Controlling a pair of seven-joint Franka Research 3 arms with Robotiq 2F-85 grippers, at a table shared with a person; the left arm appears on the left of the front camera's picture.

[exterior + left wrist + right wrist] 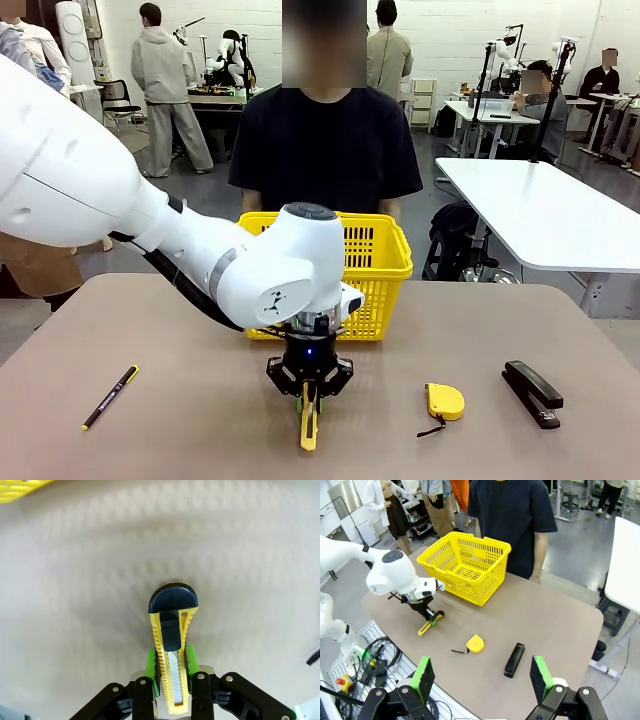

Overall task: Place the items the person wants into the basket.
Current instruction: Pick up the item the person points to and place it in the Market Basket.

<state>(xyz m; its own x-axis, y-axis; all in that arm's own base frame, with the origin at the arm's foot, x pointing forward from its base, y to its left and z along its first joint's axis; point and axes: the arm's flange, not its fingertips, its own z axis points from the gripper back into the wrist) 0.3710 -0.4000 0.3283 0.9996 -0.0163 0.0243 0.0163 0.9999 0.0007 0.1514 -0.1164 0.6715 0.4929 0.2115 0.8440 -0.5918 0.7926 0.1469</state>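
Status: task under way, nothing confirmed in the basket (380, 262). The lattice floor seen from the right wrist view looks bare, but I cannot tell for certain.

- Utility knife (309, 425): near edge of the counter (200, 340), in front of the basket and apart from it, black end pointing toward the basket. Whether it rests on the surface or is just clear of it I cannot tell.
- Pen (110, 397): lies loose on the counter, well to the left, untouched.
- Tape measure (444, 401) and stapler (532, 394): to the right, not handled.
- Person (325, 140) stands behind the basket.

Left gripper (310, 402): pointing straight down, nearly closed, green pads (151, 662) pressed to both long sides of the knife body, pinching it.

Right gripper (481, 672): raised well above the counter, spread wide, holding nothing.

Judgement: knife grasp made; lift and carry to the basket remain, then the pen.
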